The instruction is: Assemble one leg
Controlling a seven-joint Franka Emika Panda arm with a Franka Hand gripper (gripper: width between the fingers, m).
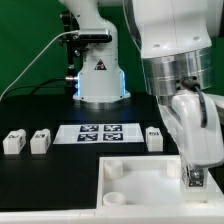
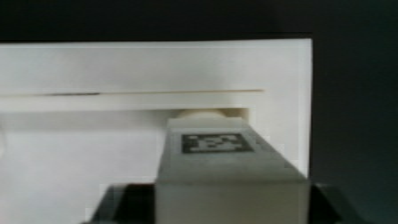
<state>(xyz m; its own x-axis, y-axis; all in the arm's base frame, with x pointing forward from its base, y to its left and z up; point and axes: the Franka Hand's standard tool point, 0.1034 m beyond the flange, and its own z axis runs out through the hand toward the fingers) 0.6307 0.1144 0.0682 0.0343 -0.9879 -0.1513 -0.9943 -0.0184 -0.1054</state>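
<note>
My gripper (image 1: 195, 180) is shut on a leg (image 1: 196, 177), a small white post with a black-and-white tag, and holds it at the right side of the large white tray (image 1: 140, 182). In the wrist view the leg (image 2: 221, 150) runs out from between the dark jaws of the gripper (image 2: 222, 203), its tag facing the camera and its far end against the tray (image 2: 107, 100). Three more legs lie on the black table: two at the exterior view's left (image 1: 13, 142) (image 1: 39, 141) and one right of the marker board (image 1: 154, 138).
The marker board (image 1: 100, 133) lies flat behind the tray. The robot's white base (image 1: 100, 75) stands at the back. The tray has round sockets at its left corners (image 1: 114, 170). A black cable (image 1: 30, 65) runs along the back left.
</note>
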